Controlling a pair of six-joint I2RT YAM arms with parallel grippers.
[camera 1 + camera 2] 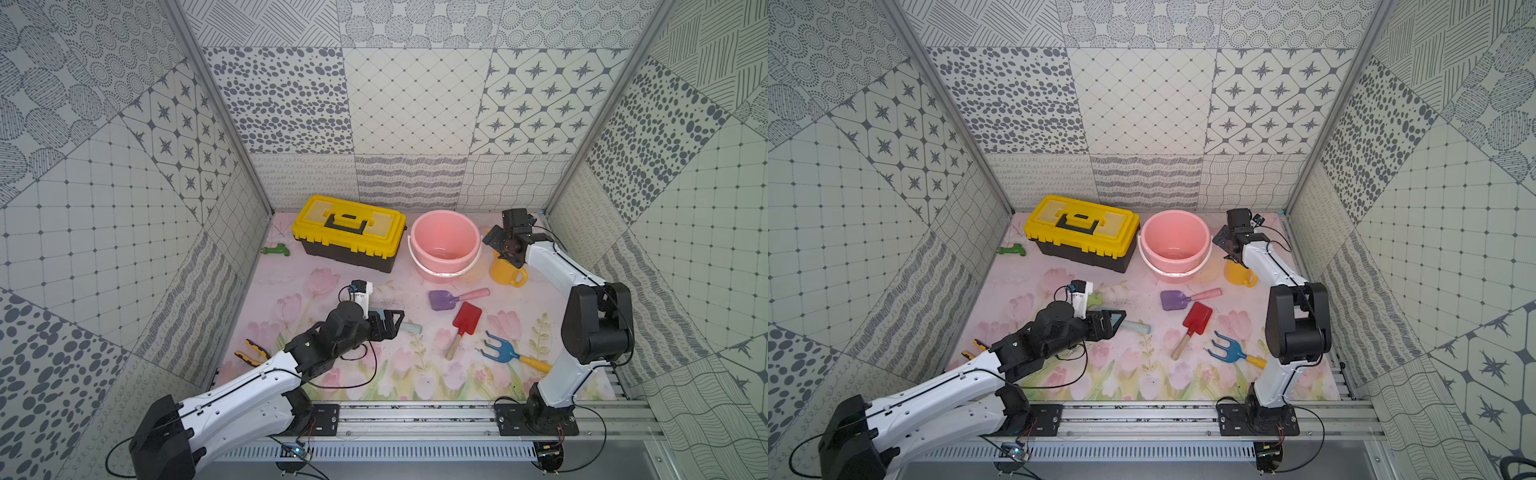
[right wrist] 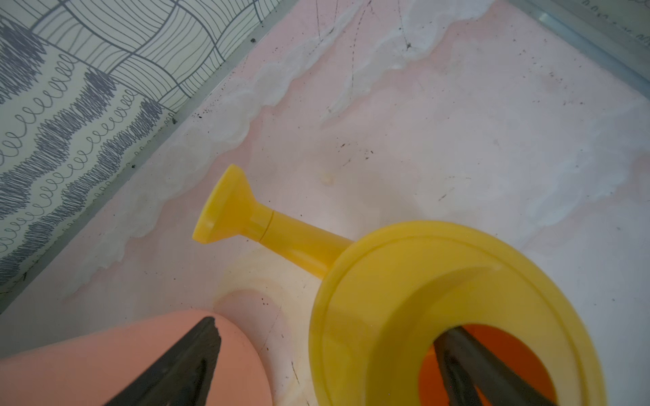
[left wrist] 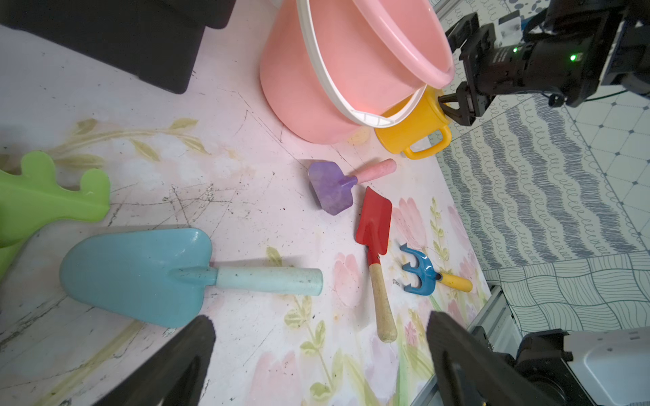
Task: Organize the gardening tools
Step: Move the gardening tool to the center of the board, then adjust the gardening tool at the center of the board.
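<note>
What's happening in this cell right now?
Two arms are tidying toy gardening tools; nothing is held yet. The right pincer is open astride the rim of the yellow watering can, one finger inside it, the other outside on the pink bucket side. The left pincer is open, raised near the light-blue trowel. The purple scoop, red spade and blue fork lie loose on the mat; the bucket looks empty.

Light was bright, even and diffuse in both top views, leaving only soft, faint shadows on the floor mat (image 1: pixel 432 374). The right wrist view was dimmer and greyer. In both wrist views the near fingers (image 3: pixel 176 365) were blurred.
</note>
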